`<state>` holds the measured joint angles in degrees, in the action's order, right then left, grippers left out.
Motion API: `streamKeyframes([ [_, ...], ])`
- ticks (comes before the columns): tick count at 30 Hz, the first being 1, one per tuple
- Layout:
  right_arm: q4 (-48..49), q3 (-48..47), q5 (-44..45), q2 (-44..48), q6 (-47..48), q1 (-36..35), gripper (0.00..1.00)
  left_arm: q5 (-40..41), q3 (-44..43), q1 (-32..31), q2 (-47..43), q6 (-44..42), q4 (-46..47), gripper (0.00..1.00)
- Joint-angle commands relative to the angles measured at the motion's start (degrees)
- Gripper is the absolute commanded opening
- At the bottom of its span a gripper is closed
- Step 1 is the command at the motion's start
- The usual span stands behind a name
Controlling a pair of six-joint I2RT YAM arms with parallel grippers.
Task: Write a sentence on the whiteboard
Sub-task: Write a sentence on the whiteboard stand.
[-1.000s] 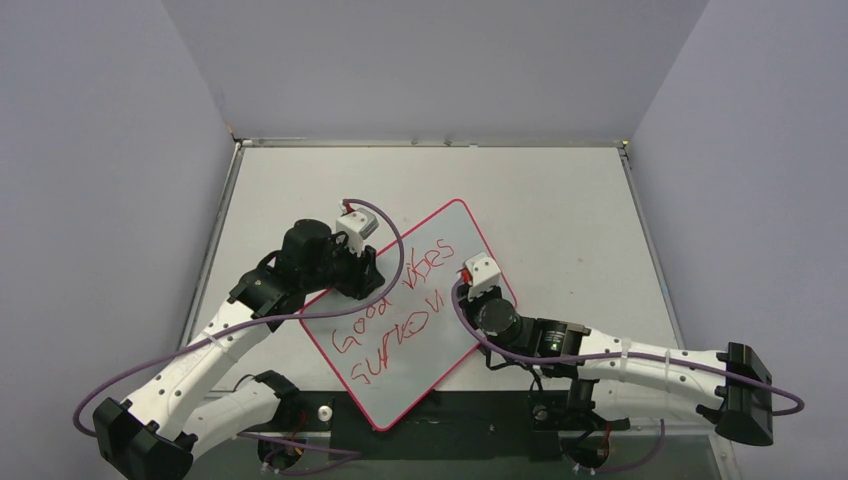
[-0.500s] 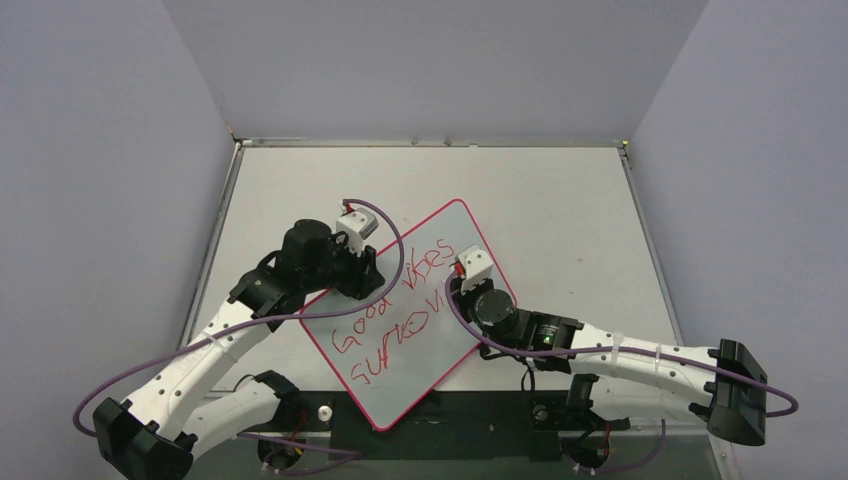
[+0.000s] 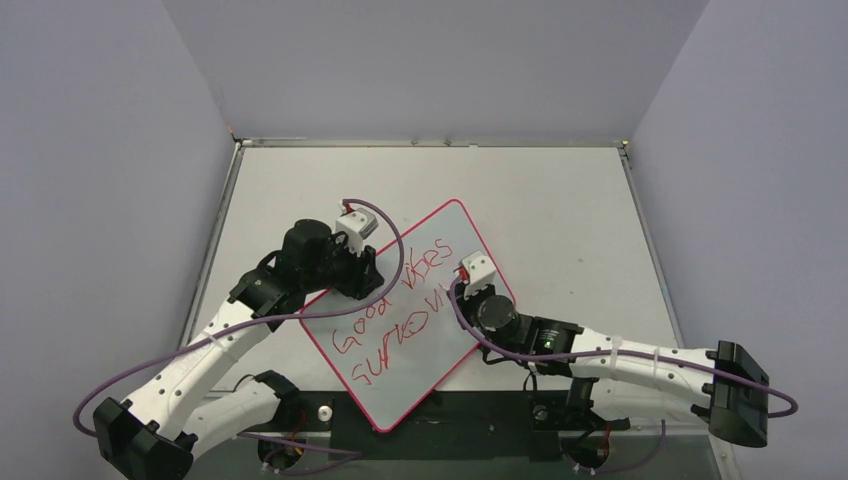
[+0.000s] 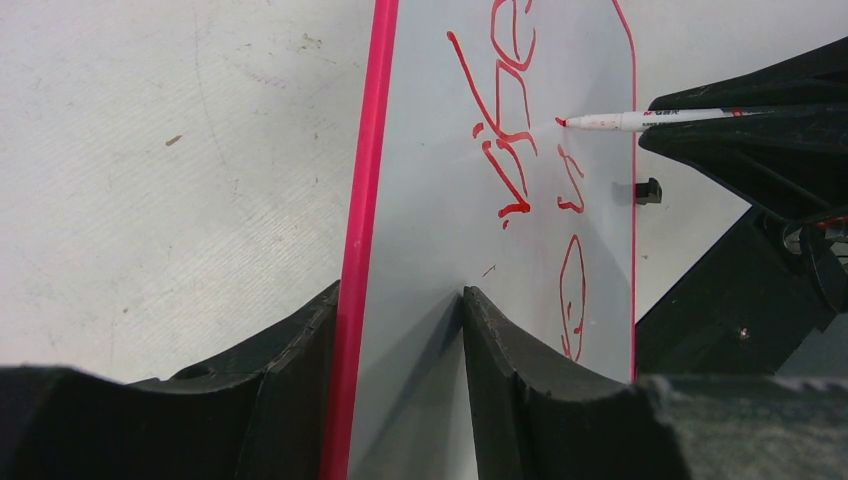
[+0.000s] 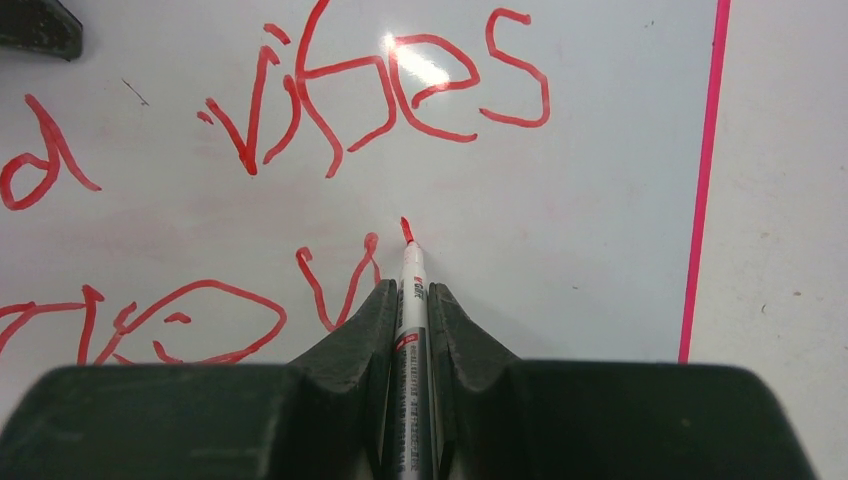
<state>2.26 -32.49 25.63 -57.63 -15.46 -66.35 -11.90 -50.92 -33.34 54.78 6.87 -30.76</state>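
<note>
The left gripper (image 4: 400, 392) is clamped on the left edge of the whiteboard (image 3: 405, 385), which is held slanted above the table (image 3: 560, 200). The right gripper (image 5: 411, 296) pinches a marker (image 5: 411, 265); just ahead of its jaws, the marker's tip meets the end of the second line of the sentence (image 3: 395, 312).

We see a pale grey table (image 3: 560, 210), faintly scuffed and speckled, with a thin metal rim. One pink-framed whiteboard (image 3: 408, 392) is held above it, left of centre and turned diagonally, its near corner reaching over the dark strip at the front edge.
</note>
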Motion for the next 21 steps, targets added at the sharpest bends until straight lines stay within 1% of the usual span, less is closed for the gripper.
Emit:
streamKeyframes([
  [1, 0.98, 2.95, -0.33, 1.96, -2.96, 0.26, 0.0, 3.02, -1.33, 0.12, -0.66, -2.96, 3.13, 0.0],
  [12, -2.87, 7.34, -0.03, 8.28, -6.86, 0.03, 0.0, 3.23, -1.37, 0.16, -0.7, -2.92, 3.09, 0.0],
  [21, -3.13, 7.24, 0.03, 7.99, -7.71, -0.49, 0.0, 3.55, -1.33, 0.12, -1.06, -2.92, 3.07, 0.0],
])
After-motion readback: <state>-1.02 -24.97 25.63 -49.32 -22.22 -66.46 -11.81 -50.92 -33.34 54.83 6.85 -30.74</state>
